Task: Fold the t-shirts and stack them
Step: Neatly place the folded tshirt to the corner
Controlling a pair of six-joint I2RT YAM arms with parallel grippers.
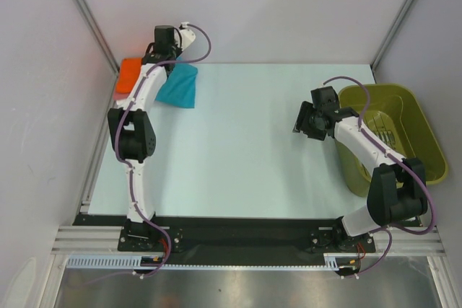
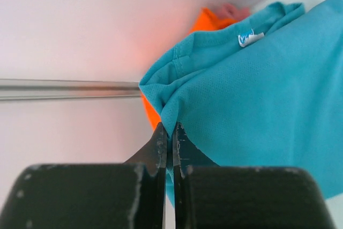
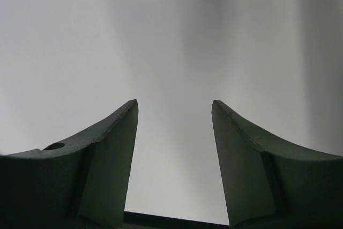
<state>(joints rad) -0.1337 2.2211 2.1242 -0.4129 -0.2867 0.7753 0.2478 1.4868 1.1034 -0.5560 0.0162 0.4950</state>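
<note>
Inside the left claw [image 2: 168,131], teal t-shirt [image 2: 257,105] edge

Olive-green plastic basket [image 1: 415,124] at right side of white table [image 1: 245,149], beside wall

Robot lab test cell: a pale desk [image 1: 245,156] is boxed in by plain white panels [image 1: 289,5] set in aluminium struts [image 1: 86,16] rising from the desk's far corners. Two black-and-white arms, left arm [image 1: 135,138] and right arm [image 1: 361,142], are bolted to an aluminium rail [image 1: 86,239] along the desk's near edge, with purple cables [image 1: 208,42] looped over them. Olive plastic basket [image 1: 404,106] at the desk's right edge, bare sheet metal [image 1: 245,286] just beyond the near edge.
</note>
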